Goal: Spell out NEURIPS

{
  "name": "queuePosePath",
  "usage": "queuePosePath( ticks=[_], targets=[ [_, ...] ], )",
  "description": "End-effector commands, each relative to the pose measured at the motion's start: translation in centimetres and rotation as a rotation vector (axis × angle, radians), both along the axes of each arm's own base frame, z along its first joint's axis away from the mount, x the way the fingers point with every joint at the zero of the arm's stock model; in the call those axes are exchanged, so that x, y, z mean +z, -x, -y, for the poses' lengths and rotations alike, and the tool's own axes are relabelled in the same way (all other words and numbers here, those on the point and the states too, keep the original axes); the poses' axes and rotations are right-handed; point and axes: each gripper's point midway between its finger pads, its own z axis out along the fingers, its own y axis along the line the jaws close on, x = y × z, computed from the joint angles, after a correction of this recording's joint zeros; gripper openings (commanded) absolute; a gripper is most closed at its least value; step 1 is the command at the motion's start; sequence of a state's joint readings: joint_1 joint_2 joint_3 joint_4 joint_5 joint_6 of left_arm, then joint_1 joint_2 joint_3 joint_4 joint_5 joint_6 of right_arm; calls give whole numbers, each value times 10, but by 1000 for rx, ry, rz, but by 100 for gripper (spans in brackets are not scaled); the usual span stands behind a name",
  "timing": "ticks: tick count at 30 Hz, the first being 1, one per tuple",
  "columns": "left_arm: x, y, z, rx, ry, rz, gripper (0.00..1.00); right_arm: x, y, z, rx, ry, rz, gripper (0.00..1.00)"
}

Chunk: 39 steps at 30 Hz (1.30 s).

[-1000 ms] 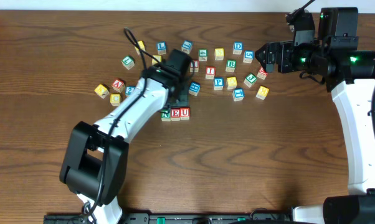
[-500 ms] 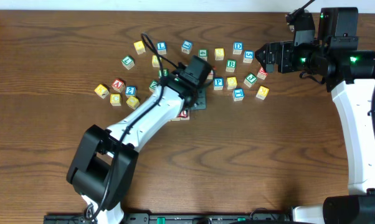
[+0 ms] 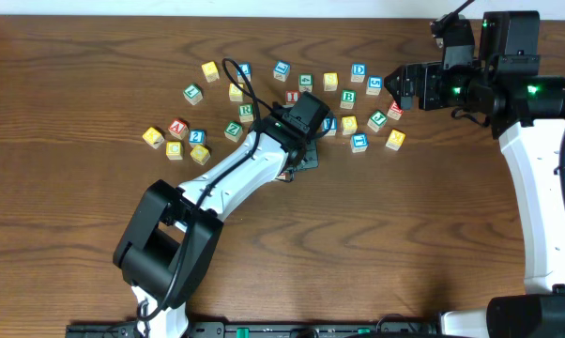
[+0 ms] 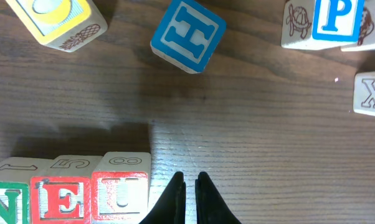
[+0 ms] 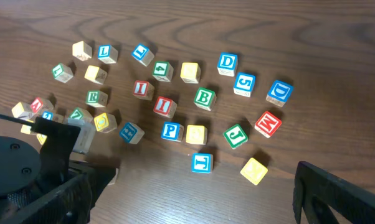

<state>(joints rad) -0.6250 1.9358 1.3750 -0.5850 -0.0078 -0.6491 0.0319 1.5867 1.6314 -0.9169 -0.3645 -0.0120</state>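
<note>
— While the N (image 4: 4, 202), E (image 4: 60, 200) and U (image 4: 122, 194) stand touching in a row at the bottom of the left wrist view, how would the next cube handle?

— Light and stiff, I'd judge. It is wood with smooth painted faces (so it may twist if pinched on a corner). Take it square on two opposite sides, letter up.

— Which one?

— The green cube that reads as R (image 3: 247, 112), in the scatter just beyond the left arm. The blue P (image 4: 331, 18) lies well apart from the row, past a tilted blue H (image 4: 187, 34).

— And the jaws?

— The left gripper (image 4: 190, 185) is clenched on nothing, with its tips just beside U over the wooden table (image 4: 268, 143). The right gripper (image 3: 401, 86) is spread wide and empty, at the scatter's far edge.
</note>
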Motion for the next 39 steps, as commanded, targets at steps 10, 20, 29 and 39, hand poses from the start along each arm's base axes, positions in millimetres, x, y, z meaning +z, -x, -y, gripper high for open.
queuePosePath(
  ticks=[10,20,29,39],
  targets=[
    [-13,-1,-3,58,-22,-14,8,-2,0,0,9,1,-3,99],
    [-32,2,-5,64,-47,-50,8,-2,0,0,9,1,-3,99],
    [-33,4,-7,64,-53,-57,8,-2,0,0,9,1,-3,99],
    [-33,6,-8,64,-61,-67,8,-2,0,0,9,1,-3,99]
  ],
)
